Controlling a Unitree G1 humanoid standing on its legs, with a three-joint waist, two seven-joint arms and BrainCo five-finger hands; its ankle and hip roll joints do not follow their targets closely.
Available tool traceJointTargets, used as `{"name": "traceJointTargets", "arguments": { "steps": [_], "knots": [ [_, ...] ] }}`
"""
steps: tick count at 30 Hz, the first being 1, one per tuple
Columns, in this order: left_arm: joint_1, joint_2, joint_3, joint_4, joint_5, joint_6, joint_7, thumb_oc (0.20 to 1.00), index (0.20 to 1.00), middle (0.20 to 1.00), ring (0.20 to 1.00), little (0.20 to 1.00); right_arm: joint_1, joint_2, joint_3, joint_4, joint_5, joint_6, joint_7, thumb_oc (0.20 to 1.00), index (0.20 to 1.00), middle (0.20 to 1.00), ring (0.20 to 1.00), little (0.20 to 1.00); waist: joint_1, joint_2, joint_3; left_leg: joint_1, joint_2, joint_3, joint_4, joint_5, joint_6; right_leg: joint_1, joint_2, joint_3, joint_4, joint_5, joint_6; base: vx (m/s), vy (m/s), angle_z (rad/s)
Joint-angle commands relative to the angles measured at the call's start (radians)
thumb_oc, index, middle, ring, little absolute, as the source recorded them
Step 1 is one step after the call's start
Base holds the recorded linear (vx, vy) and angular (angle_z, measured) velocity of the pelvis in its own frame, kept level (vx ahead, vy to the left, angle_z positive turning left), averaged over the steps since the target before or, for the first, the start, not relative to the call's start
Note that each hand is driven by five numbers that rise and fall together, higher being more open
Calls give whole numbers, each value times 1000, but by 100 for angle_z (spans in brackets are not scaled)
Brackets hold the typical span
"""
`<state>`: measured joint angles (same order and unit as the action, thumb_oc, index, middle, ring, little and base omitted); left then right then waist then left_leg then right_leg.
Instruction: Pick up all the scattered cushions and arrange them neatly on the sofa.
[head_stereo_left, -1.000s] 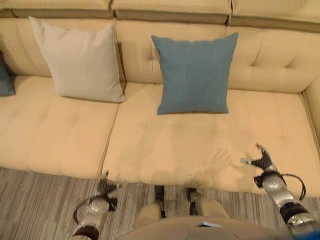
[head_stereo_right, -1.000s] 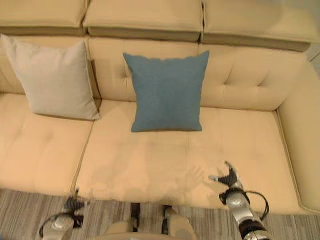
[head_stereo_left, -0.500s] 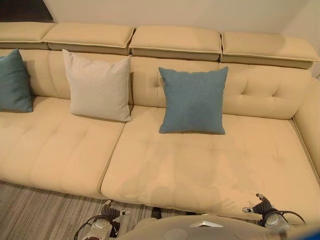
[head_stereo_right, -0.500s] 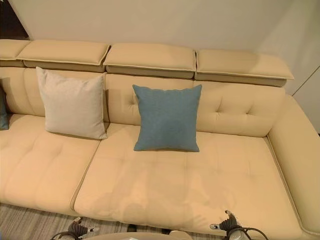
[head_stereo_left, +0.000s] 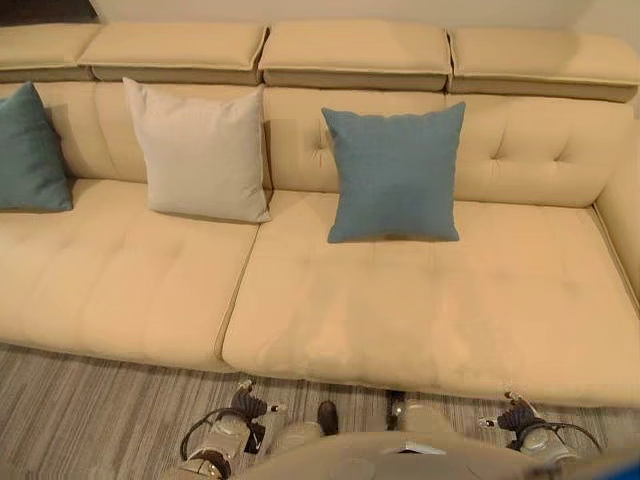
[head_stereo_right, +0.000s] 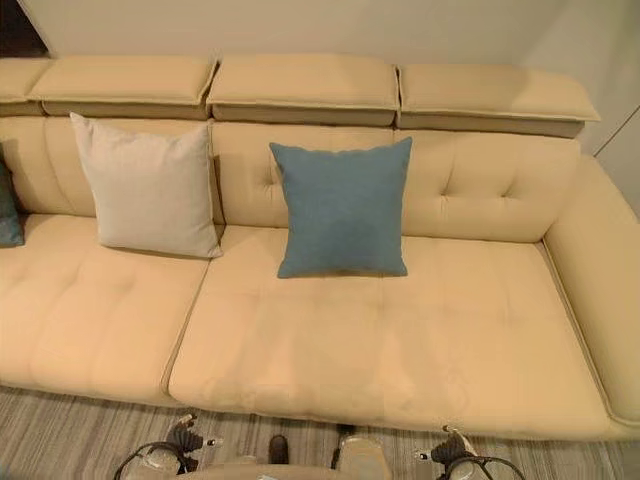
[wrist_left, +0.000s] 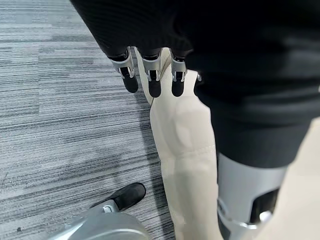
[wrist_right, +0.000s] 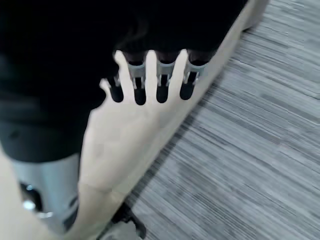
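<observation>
Three cushions lean upright against the back of the cream sofa (head_stereo_left: 420, 310): a teal cushion (head_stereo_left: 30, 150) at the far left, a beige cushion (head_stereo_left: 200, 150) beside it, and a blue cushion (head_stereo_left: 395, 175) in the middle. My left hand (head_stereo_left: 250, 405) hangs low over the floor in front of the seat's edge, fingers (wrist_left: 150, 80) straight and holding nothing. Lower right, my right hand (head_stereo_left: 515, 415) also hangs in front of the sofa, its fingers (wrist_right: 150, 85) relaxed and empty.
Grey striped carpet (head_stereo_left: 90, 420) runs along the sofa's front. The sofa's right armrest (head_stereo_right: 600, 300) closes off the seat on that side. The seat to the right of the blue cushion is bare.
The camera has pulled back and shifted, bringing the teal cushion into view. My right hand, which was over the seat's front, now hangs below the seat edge. The cushions have not moved.
</observation>
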<state>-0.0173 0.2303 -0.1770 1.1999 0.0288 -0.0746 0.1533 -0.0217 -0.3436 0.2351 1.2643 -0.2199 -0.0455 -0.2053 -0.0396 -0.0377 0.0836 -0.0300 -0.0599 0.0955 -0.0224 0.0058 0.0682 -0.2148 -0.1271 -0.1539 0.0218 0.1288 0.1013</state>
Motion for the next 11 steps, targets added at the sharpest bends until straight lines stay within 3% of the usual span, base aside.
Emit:
{"name": "traceJointTargets", "arguments": {
  "steps": [1,6,11],
  "knots": [
    [-19,48,8,17,-4,-12,17,1000,1000,1000,1000,1000,-54,2,15,34,17,17,-17,1000,1000,1000,1000,1000,25,2,-6,-40,25,-103,47,-65,-63,19,22,50,131,-115,36,-258,49,-11],
    [-15,50,18,33,-9,-15,23,1000,1000,1000,1000,1000,-45,3,-3,36,28,13,-24,1000,1000,1000,1000,1000,46,-14,-50,-44,33,-83,22,-55,-80,116,2,23,10,-108,42,-6,-89,-15],
    [7,50,31,49,2,-8,7,1000,1000,1000,1000,1000,-38,-11,-8,52,27,15,-22,1000,1000,1000,1000,1000,42,-19,-81,5,58,-73,-20,-46,-102,181,21,15,-84,-96,43,62,-100,-1]
  ]
}}
